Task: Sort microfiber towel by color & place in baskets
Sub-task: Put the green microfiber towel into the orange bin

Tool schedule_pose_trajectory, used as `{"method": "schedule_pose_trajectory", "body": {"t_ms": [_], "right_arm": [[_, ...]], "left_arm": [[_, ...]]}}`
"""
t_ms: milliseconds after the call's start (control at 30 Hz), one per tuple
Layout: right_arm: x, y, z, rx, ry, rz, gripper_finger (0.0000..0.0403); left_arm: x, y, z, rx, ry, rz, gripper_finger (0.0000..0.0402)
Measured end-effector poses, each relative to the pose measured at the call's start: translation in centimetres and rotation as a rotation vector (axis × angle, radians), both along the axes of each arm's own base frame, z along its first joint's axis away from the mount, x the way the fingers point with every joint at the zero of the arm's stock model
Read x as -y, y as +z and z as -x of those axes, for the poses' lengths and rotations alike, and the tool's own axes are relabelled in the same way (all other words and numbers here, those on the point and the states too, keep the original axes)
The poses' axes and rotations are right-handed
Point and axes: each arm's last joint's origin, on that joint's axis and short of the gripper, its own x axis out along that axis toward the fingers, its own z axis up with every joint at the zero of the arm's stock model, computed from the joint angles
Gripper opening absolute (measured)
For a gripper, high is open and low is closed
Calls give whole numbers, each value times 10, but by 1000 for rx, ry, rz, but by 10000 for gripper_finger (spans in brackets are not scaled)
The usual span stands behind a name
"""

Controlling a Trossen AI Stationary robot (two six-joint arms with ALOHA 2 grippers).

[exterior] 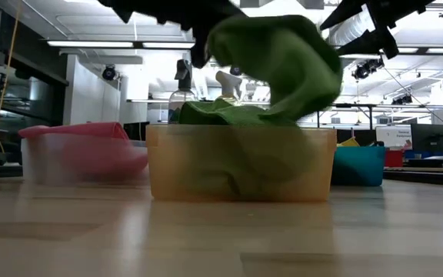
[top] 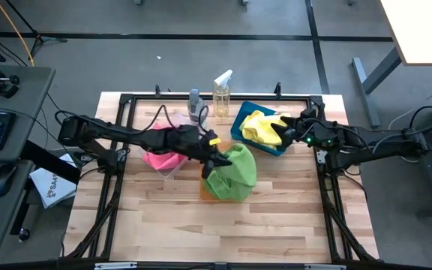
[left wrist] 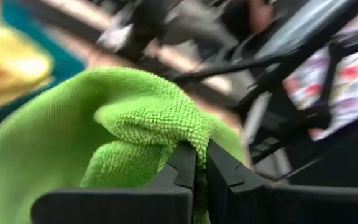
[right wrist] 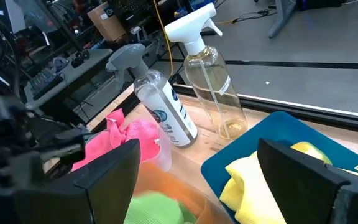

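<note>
Three baskets (top: 259, 129) — two spray bottles (top: 221, 95) — two arms (top: 111, 133).

Green towel (top: 232, 174) lifted over orange basket (exterior: 241, 163); others binned.

Even overhead light is falling on the pale wooden slatted table (top: 201, 225), and the arms are casting only faint, soft shadows across it in the high view. In the low view, long ceiling light strips (exterior: 98, 44) are glaring white, the near tabletop is lying out of focus, and the lifted lime-green fuzzy towel (exterior: 283, 58) is smearing with motion blur above the translucent orange plastic basket (exterior: 241, 165). In the left wrist view, the green cloth's weave is showing crisply near the dark fingers (left wrist: 185, 168) while everything behind is dissolving into blur. In the right wrist view, the clear plastic spray bottle (right wrist: 210, 81) is catching highlights, and the near fingers are looking soft.
</note>
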Motion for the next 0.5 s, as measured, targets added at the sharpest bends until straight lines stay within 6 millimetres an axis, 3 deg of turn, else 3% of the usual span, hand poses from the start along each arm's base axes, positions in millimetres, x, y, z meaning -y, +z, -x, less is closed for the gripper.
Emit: {"method": "schedule_pose_trajectory", "body": {"t_ms": [300, 500], "right_arm": [[0, -3, -5, -25, 1, 0, 318], [0, -7, -10, -47, -1, -5, 318]], "left_arm": [[-6, -36, 18, -408, 192, -171, 0], [-4, -44, 36, -607, 182, -206, 0]]}}
